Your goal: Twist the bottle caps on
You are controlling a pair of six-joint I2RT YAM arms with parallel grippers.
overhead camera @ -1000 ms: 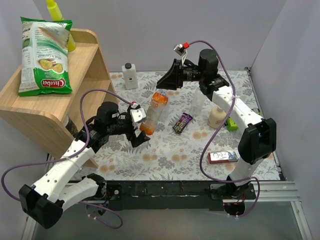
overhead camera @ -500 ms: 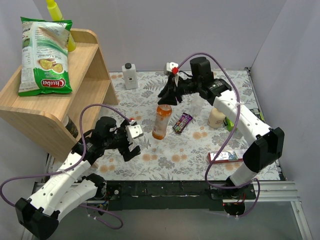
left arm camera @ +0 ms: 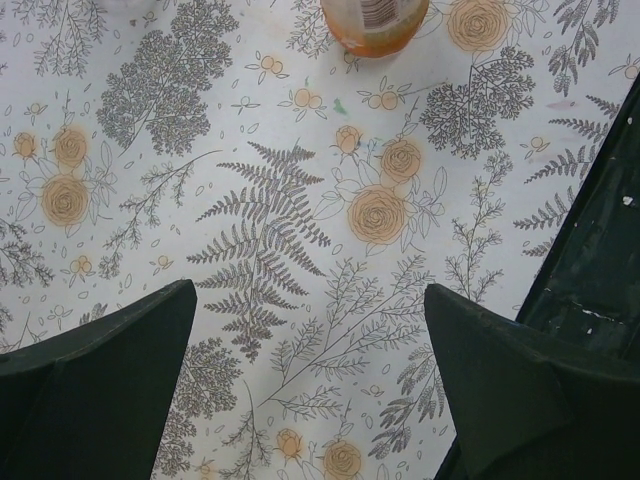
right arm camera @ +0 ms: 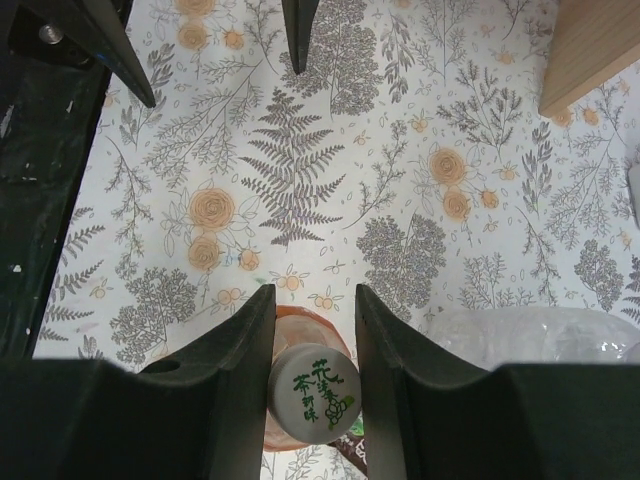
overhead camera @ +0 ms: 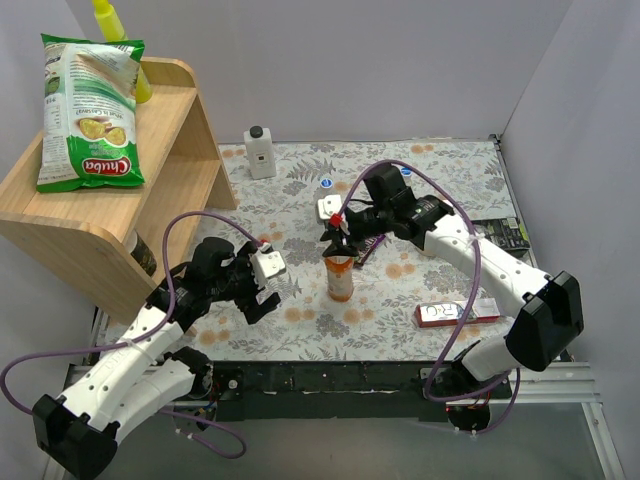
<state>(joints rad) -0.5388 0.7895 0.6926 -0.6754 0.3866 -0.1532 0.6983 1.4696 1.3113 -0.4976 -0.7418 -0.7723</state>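
The orange bottle (overhead camera: pixel 340 280) stands upright on the floral table. My right gripper (overhead camera: pixel 338 243) is over its top, shut on its whitish cap with green print (right arm camera: pixel 315 390). The wrist view shows a finger on each side of the cap and the orange shoulder (right arm camera: pixel 292 318) below it. My left gripper (overhead camera: pixel 264 291) is open and empty to the bottle's left, apart from it. Its wrist view shows the bottle's base (left arm camera: pixel 375 25) ahead of the spread fingers (left arm camera: pixel 120 370). A blue cap (overhead camera: pixel 326 183) sits on a clear bottle at the back. A clear bottle (right arm camera: pixel 540 335) stands behind the orange one.
A white square bottle with a black cap (overhead camera: pixel 259 152) stands at the back. A purple snack bar (overhead camera: pixel 372 243) lies under my right arm. A white and red box (overhead camera: pixel 447 312) lies front right. A wooden shelf (overhead camera: pixel 120 210) with a chip bag (overhead camera: pixel 88 110) stands on the left.
The orange bottle went from tilted, held only at the cap end, to upright and nearer the front. My left gripper stayed open and drew back left. My right gripper stayed on the cap.
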